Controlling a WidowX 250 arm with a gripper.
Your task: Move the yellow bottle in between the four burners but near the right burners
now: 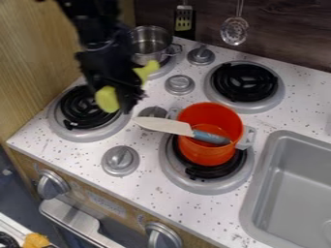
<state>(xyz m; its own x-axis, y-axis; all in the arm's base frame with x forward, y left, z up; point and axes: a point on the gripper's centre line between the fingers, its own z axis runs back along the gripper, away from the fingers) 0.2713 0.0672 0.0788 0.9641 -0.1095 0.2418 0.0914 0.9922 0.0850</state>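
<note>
Speckled stovetop (155, 193), 1 yellow bottle (108, 100), apparently tilted, partly hidden in pincer (120, 91)

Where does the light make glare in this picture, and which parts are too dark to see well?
In the camera view, bright reflections show on the shiny steel pot; also in the camera view, the black robot arm is so dark that its parts merge, and the grey oven front looks dimmer than the white speckled counter.
</note>
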